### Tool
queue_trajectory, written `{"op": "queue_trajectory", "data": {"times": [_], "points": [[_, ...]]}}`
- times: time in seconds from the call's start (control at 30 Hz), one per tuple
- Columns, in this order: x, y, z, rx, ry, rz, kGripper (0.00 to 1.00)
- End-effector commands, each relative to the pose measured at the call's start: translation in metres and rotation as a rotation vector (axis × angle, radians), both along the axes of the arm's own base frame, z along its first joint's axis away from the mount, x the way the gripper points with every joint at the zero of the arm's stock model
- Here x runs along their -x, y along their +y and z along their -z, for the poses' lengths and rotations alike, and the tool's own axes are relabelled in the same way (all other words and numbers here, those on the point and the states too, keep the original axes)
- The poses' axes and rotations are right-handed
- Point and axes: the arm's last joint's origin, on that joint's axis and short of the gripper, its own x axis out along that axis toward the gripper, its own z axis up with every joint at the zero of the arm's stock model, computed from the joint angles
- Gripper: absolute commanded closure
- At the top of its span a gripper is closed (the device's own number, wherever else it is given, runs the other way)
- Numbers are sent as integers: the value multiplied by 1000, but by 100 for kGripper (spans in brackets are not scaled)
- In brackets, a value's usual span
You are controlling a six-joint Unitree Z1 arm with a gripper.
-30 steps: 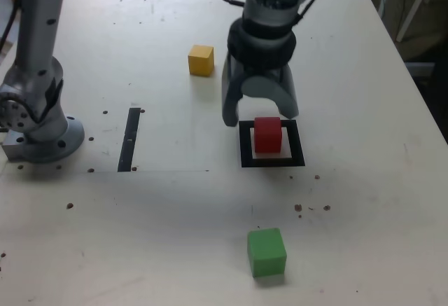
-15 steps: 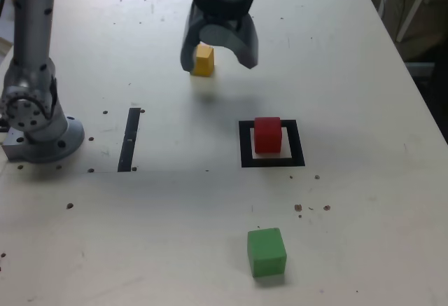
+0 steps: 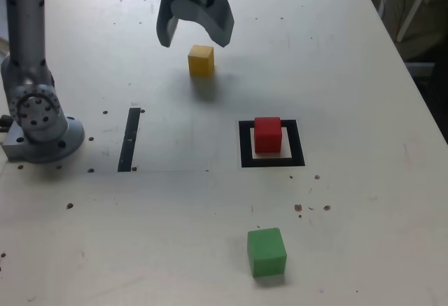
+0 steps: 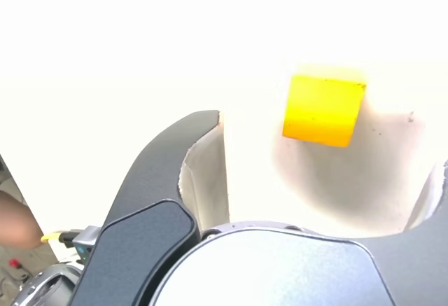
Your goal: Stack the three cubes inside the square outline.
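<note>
- White speckled table (image 3: pixel 350 201), bright room, wrist view overexposed
- red cube (image 3: pixel 267 135) sits inside square outline (image 3: pixel 246 145), first layer placed
- yellow cube (image 3: pixel 201 60) free on table, up and to the exterior view's left of outline; green cube (image 3: pixel 267 251) near front edge
- gripper (image 3: pixel 195 34) empty, jaws spread, hovering just behind yellow cube
- step looks like reach for yellow; next: centre over it, descend, clamp
</note>
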Motion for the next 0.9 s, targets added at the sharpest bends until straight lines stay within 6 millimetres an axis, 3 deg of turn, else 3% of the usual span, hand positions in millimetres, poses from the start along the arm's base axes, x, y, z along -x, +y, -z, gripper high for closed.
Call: {"op": "queue_trajectory", "data": {"times": [0.0,0.63,0.87], "points": [[-3,4,3,13,-11,18,0],[-22,35,39,94,30,-5,4],[-27,42,50,122,43,-12,12]]}}
